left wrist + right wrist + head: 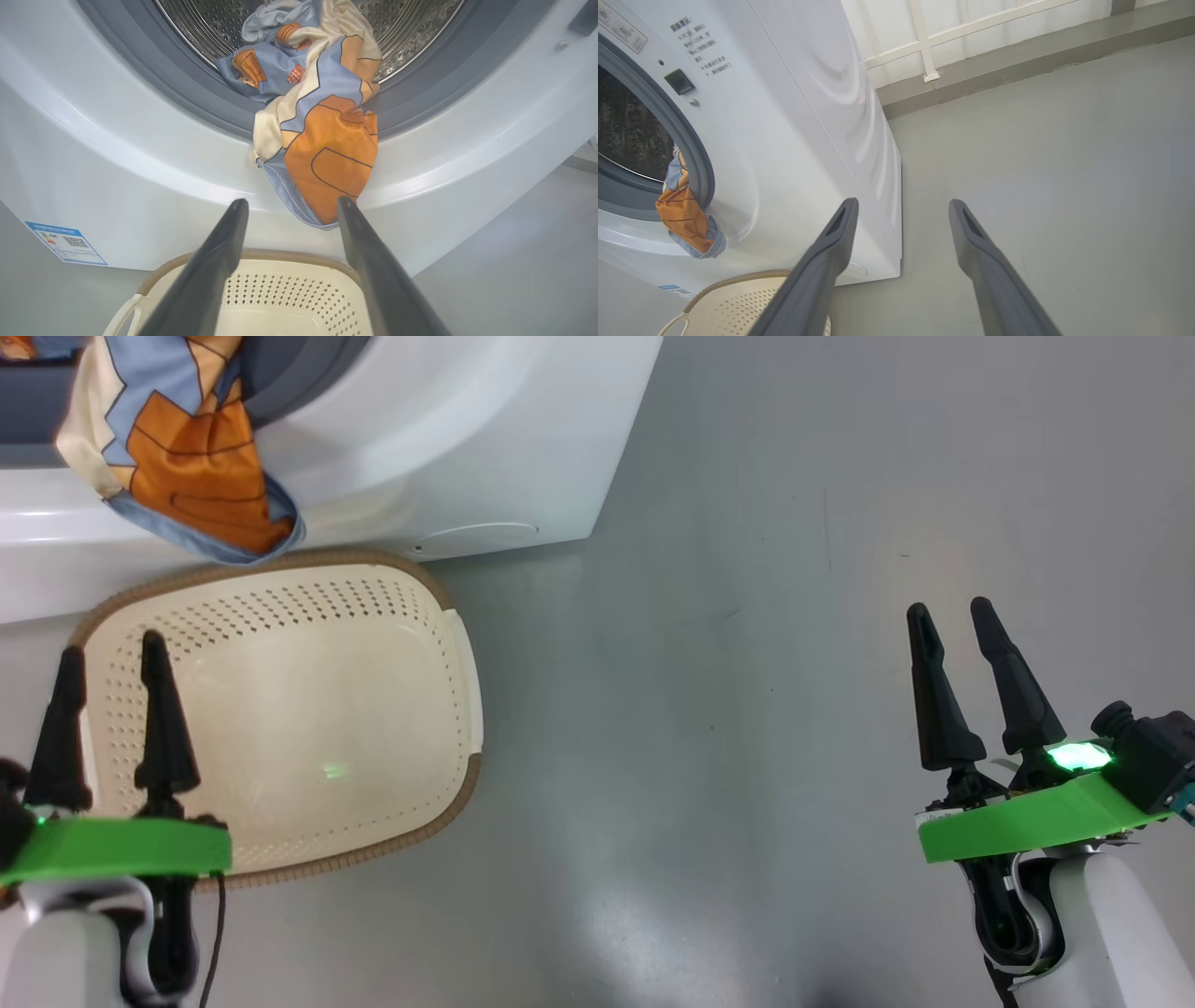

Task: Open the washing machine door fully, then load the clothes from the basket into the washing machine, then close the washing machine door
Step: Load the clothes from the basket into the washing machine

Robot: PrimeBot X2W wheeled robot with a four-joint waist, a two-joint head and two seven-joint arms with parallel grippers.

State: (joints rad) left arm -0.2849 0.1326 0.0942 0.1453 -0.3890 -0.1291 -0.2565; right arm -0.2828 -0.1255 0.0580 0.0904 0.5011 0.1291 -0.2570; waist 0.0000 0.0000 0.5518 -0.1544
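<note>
We see our left hand (111, 645) above the near left part of the basket (280, 560), its two fingers spread wide and holding nothing. The basket sits on the floor (747, 616) under and ahead of this hand, against the washing machine (467, 429), its perforated walls and smooth bottom in plain sight. Beyond the left fingertips the clothes (322, 154) spill from the machine's mouth: one orange, blue and cream piece drapes over the grey-blue rubber ring (187, 93) and down the white front (its hem hangs just above the basket's far rim), and the rest lies in the steel drum (196, 23). Our right hand (950, 606) hovers over the floor, well to the right of the basket, fingers wide apart, gripping nothing.
</note>
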